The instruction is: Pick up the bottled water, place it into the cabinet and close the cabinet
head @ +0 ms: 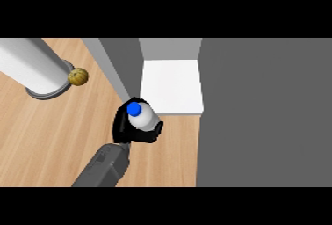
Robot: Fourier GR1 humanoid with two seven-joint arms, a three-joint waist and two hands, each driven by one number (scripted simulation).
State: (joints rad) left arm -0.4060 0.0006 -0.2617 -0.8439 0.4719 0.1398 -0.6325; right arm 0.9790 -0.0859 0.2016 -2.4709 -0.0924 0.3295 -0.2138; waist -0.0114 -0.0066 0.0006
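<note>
One hand (123, 125) curled round blue-capped bottled water (141, 117), no label readable, beside open cabinet (172, 88)

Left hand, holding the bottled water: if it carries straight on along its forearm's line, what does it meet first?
Probably the cabinet's white shelf, which lies just ahead of the left hand and the bottled water. The open grey door's edge runs close alongside; depth is unclear.

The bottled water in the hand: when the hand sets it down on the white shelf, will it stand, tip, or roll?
The bottled water looks rounded, with a small blue cap, so it would probably roll if laid on its side. Set upright, it may tip easily, as it seems narrow. The left hand curls round it, which suggests a stiff body. The white shelf looks flat.
</note>
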